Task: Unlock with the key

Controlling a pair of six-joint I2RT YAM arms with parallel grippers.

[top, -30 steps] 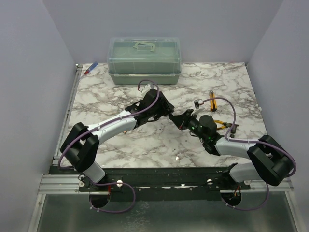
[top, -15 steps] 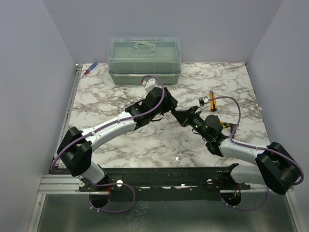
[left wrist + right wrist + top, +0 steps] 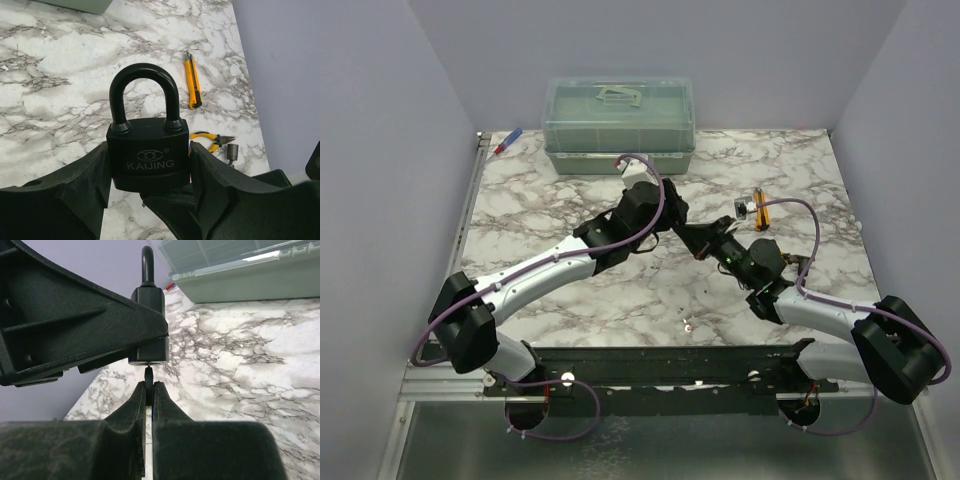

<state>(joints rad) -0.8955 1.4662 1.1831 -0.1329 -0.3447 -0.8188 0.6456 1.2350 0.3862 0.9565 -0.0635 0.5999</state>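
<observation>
So the right gripper (image 3: 148, 390) is pinching the key (image 3: 148, 374), dark head showing past its fingertips, blade already in the underside of the black padlock (image 3: 148, 155) just ahead. The left gripper (image 3: 149, 172) is clamped on the padlock's body, shackle up (keyway's too dark to see). Open air all round, so I'd turn the key.

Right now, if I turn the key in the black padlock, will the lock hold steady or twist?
Probably steady: the left gripper clamps the padlock body on both sides. It looks solid, so it should not flex. The key has a thin blade, pinched in the right gripper; it may slip or bend if misaligned.
</observation>
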